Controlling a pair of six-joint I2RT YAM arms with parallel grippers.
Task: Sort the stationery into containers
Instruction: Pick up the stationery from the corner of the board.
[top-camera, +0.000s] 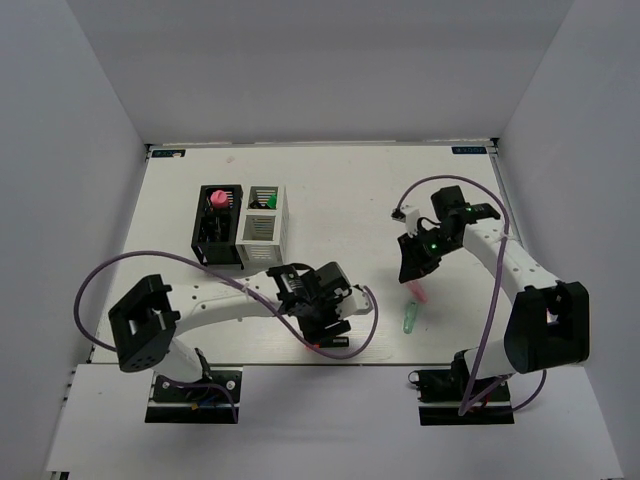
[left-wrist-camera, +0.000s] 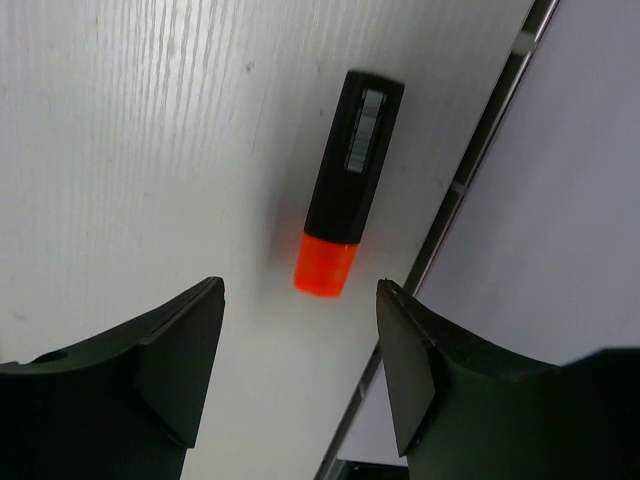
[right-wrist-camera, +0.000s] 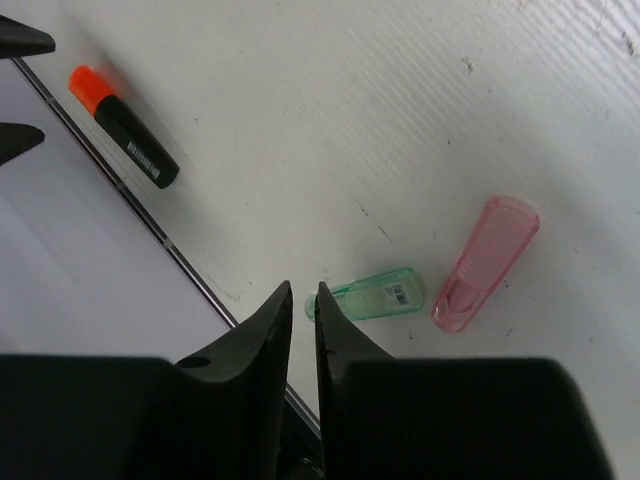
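Pick-up step: left gripper (left-wrist-camera: 300, 290) over the black highlighter with an orange end (left-wrist-camera: 345, 180), which lies by the near table (left-wrist-camera: 130, 140) edge.
Fingers wide apart, empty; next, likely lower and close across the body. Right gripper (right-wrist-camera: 303, 292) nearly closed, empty, above the translucent green piece (right-wrist-camera: 370, 297) and the translucent pink piece (right-wrist-camera: 485, 262). Far: joined black slotted holder (top-camera: 200, 240) and white slotted holder (top-camera: 258, 230).

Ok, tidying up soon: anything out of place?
Three pieces lie loose on the table: an orange highlighter at its near edge under the left claw, plus a translucent green piece and a pink piece.
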